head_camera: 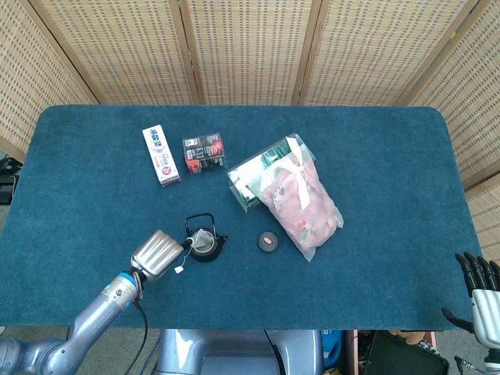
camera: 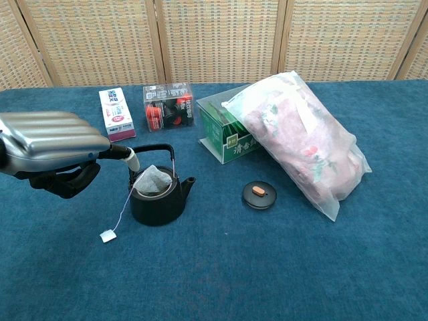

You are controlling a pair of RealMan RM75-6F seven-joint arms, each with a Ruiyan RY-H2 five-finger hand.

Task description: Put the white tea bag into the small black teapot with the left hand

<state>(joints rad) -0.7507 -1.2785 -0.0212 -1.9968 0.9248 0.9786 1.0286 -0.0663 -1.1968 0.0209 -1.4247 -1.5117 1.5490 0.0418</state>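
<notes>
1. The white tea bag [camera: 154, 180] sits in the mouth of the small black teapot [camera: 158, 199], its string and tag [camera: 107, 235] trailing onto the bench [camera: 221, 274].
2. My left hand [camera: 59, 148] holds nothing, one finger extended beside the handle; a careless nudge could tip the pot.
3. Snagging the string might pull the bag out.

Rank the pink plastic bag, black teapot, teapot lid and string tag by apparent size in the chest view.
1. pink plastic bag
2. black teapot
3. teapot lid
4. string tag
Differences are plain; nearness to the camera doesn't change the order.
</notes>
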